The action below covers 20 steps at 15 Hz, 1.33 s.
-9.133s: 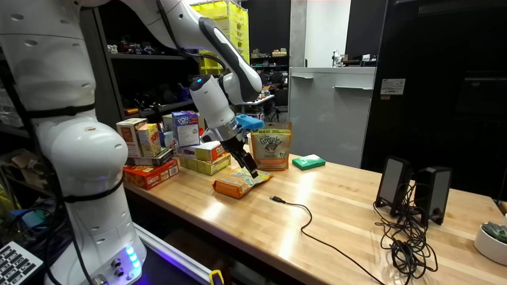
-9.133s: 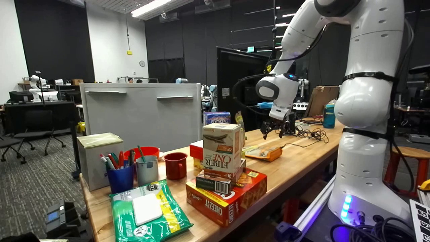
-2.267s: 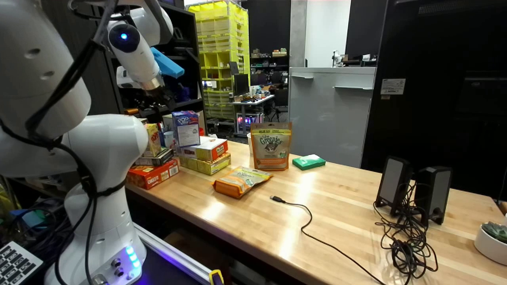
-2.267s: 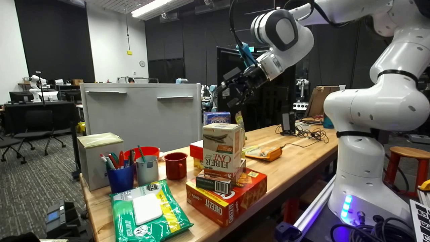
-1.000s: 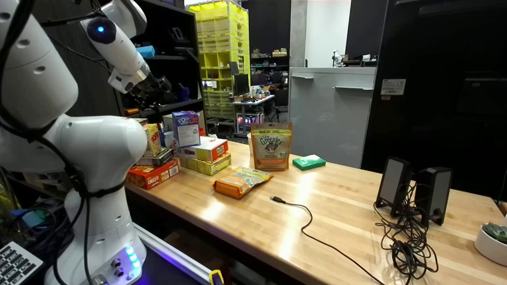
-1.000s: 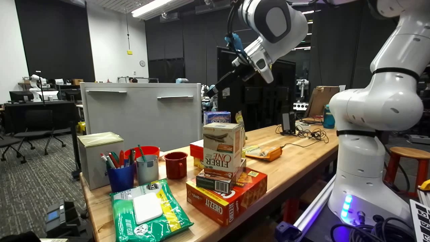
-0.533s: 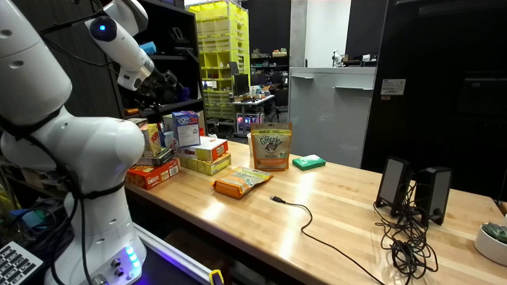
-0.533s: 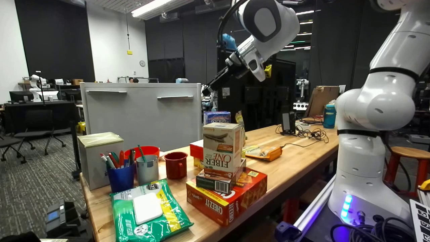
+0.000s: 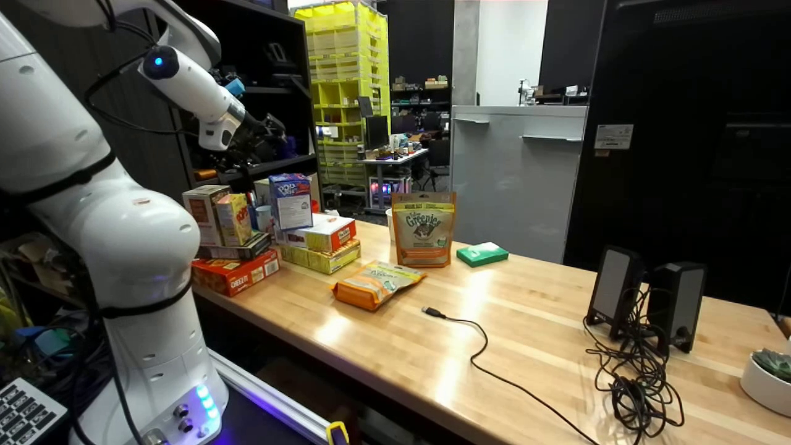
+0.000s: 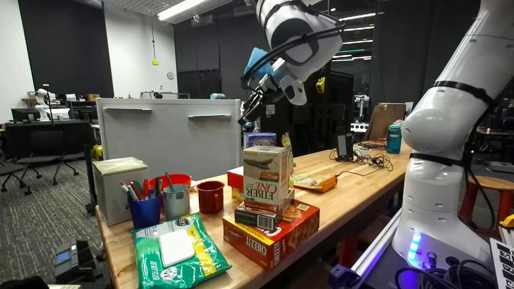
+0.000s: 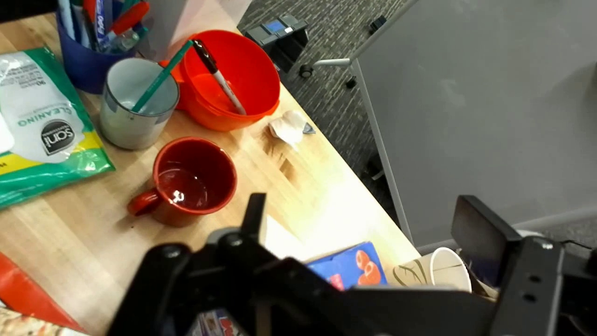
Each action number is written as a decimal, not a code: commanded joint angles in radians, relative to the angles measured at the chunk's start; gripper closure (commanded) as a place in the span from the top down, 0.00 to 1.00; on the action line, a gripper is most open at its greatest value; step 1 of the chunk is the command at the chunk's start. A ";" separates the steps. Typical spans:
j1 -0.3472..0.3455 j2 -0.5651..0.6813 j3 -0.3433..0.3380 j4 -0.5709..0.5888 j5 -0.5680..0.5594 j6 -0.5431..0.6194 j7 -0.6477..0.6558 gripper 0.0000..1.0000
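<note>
My gripper [image 11: 368,224] stands wide open in the wrist view, with nothing between its fingers. It hangs in the air above the stacked boxes, seen from the side in an exterior view [image 10: 245,116]. Beneath it in the wrist view lie the blue snack box [image 11: 347,266] and a paper cup [image 11: 450,270], both partly hidden by the gripper. A dark red mug [image 11: 193,182] is on the table to the upper left, apart from the fingers. Beyond it are an orange-red bowl [image 11: 261,79] holding a marker and a grey-white mug [image 11: 133,121] with a green pen.
A blue pen cup [image 10: 144,212] and a green wipes pack [image 10: 209,257] occupy the table's near end. Food boxes, including a tall Fiber One box [image 10: 265,176], are stacked beside them. Farther along are a flat orange bag [image 9: 374,284], an upright pouch [image 9: 424,232] and speakers [image 9: 615,287].
From above the flat orange bag, the arm has swung over toward the boxes and mugs. Within the last second the gripper has shifted slightly toward the mugs and a little lower, staying open.
</note>
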 commanded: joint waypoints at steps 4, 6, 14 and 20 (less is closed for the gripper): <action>-0.290 -0.024 0.336 0.018 0.047 0.014 0.002 1.00; -0.338 -0.023 0.388 0.035 0.046 0.013 -0.008 1.00; -0.463 -0.063 0.495 0.087 0.041 0.013 -0.012 1.00; -0.545 -0.137 0.542 0.110 0.059 0.012 0.008 1.00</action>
